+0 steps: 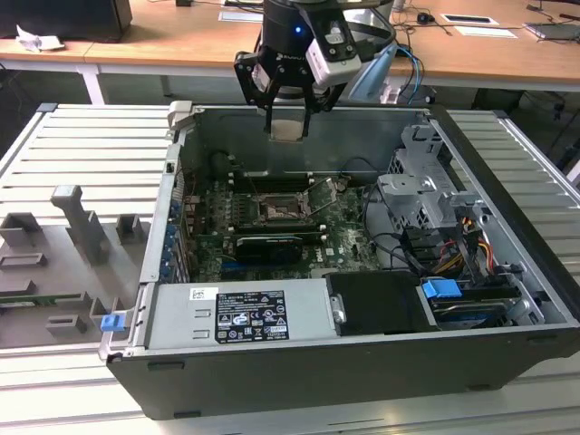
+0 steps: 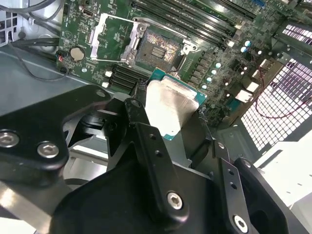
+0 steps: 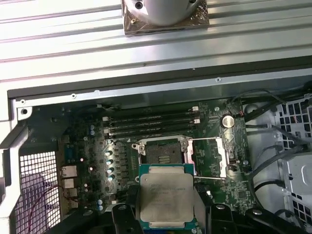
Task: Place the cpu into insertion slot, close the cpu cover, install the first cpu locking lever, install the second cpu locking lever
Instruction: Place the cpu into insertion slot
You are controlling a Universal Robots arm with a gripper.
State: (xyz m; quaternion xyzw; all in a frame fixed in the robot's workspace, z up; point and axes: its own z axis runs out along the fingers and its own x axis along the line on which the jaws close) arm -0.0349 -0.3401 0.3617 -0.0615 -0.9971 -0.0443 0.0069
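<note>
Gripper [image 1: 288,125] is clamping the cpu [image 3: 165,197] by its edges and holding it high above the open computer case [image 1: 272,376]. Chip is hanging well clear of the insertion slot [image 3: 161,152], not seated. Slot is lying bare, and the cpu cover [image 3: 208,156] is sitting flipped open just beside it on the green board [image 3: 234,187].

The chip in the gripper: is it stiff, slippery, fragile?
The chip is probably stiff: a flat metal top on a thin green board. Its smooth top may slip. The gripper holds it by the sides, so it might tilt easily.
</note>
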